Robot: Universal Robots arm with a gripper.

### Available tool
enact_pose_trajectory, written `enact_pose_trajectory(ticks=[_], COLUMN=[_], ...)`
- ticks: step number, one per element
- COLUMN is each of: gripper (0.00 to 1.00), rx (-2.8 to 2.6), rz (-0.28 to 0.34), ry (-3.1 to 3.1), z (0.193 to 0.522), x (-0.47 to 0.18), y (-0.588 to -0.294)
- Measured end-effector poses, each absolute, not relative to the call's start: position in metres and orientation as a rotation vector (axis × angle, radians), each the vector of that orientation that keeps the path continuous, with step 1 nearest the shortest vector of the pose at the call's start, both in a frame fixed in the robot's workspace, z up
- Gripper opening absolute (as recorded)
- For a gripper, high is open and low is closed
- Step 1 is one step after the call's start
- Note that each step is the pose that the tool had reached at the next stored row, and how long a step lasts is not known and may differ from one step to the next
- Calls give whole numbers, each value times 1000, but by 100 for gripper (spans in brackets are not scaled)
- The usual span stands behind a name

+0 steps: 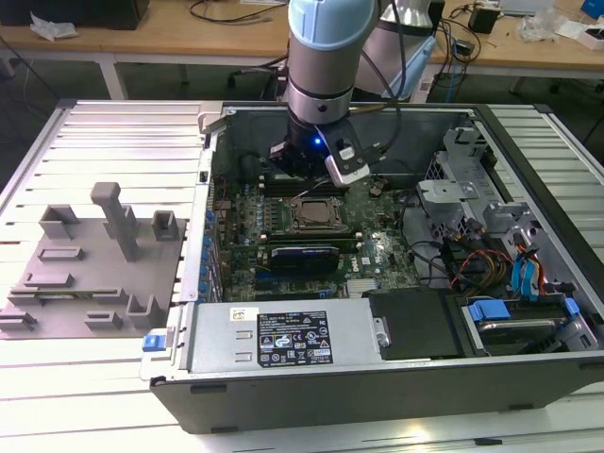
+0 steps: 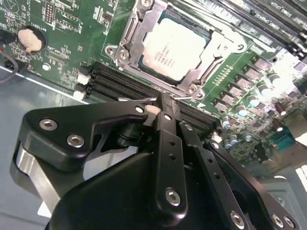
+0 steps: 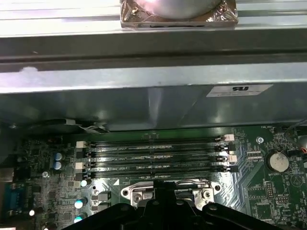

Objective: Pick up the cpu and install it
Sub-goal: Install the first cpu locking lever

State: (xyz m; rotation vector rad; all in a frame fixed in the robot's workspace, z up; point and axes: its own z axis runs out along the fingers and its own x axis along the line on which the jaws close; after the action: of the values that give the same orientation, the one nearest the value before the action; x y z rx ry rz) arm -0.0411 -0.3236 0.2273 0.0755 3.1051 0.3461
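Observation:
The cpu is a pale silver-grey square lying flat in the metal-framed socket on the green motherboard. In the exterior view the cpu lies at the middle of the open computer case. My gripper hovers just beyond the socket, over the black memory slots, apart from the chip. Its black fingers are drawn together with nothing between them. In the exterior view the gripper hangs under the arm's blue-lit wrist, at the far side of the socket.
Grey plastic fixture blocks stand on the slatted table at the exterior view's left. Inside the case are a black graphics card, a power supply near the front, and drive cages with cables at the right. A coin battery sits beside the memory slots.

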Motion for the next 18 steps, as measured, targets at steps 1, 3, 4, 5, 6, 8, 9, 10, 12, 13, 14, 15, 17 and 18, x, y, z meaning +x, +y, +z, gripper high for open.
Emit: enact_pose_trajectory(ticks=[1, 3, 4, 5, 6, 8, 9, 10, 12, 13, 14, 15, 17, 18], gripper=[11, 11, 11, 11, 11, 11, 11, 11, 11, 11, 11, 11, 11, 11], rx=[76, 76, 76, 75, 74, 72, 71, 67, 65, 64, 64, 65, 66, 67], rz=[346, 346, 346, 346, 346, 345, 344, 343, 342, 342, 342, 342, 341, 341], ry=[3105, 3105, 3105, 3103, 3098, 3086, 3080, 3062, 3048, 3048, 3048, 3048, 3037, 3033], z=[226, 224, 224, 222, 222, 220, 220, 219, 219, 219, 219, 218, 217, 216], x=[-41, -40, -40, -40, -40, -41, -40, -40, -41, -41, -41, -41, -43, -44], y=[-322, -318, -317, -317, -317, -317, -317, -317, -317, -317, -317, -317, -316, -316])
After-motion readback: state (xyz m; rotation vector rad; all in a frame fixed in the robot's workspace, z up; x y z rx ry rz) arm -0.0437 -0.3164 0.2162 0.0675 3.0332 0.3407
